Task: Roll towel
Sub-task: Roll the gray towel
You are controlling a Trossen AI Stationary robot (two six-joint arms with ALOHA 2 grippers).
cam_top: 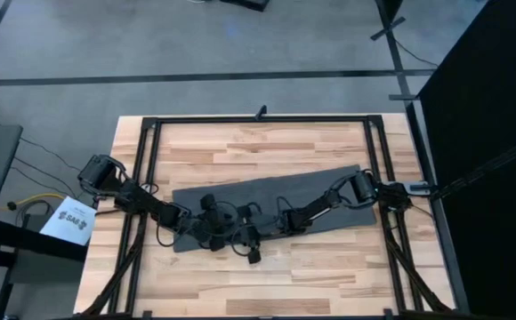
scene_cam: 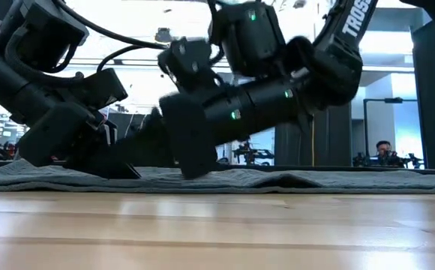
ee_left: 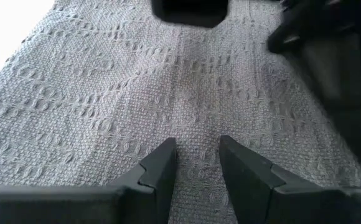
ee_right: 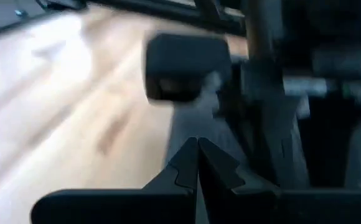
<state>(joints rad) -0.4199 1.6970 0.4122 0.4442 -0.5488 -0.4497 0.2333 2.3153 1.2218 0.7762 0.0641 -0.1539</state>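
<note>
The dark grey towel (cam_top: 240, 192) lies spread flat across the middle of the wooden table, its long side running left to right; in the low view the towel (scene_cam: 330, 178) is a thin, slightly rippled layer. My left gripper (cam_top: 213, 224) is low over the towel's left part. In the left wrist view my left gripper (ee_left: 196, 149) is open, with woven cloth (ee_left: 137, 81) under and between its fingers. My right gripper (cam_top: 251, 242) is at the towel's near edge, and the right wrist view shows my right gripper (ee_right: 197, 146) shut. My left gripper stands on the towel's top face (ee_left: 196, 124), fingers slanting down from the table's left. Whether the tips press the cloth I cannot tell. My right gripper is shut at the towel's near edge (ee_right: 193, 124), slanting down from the table's right. The fingers hide the contact, so the layers cannot be told. The cloth stays on the table.
A black metal frame (cam_top: 258, 119) runs around the tabletop. Bare wood (cam_top: 267, 147) lies behind the towel and more bare wood (cam_top: 329, 267) in front of it. Each arm's gripper shows close ahead in the other's wrist view.
</note>
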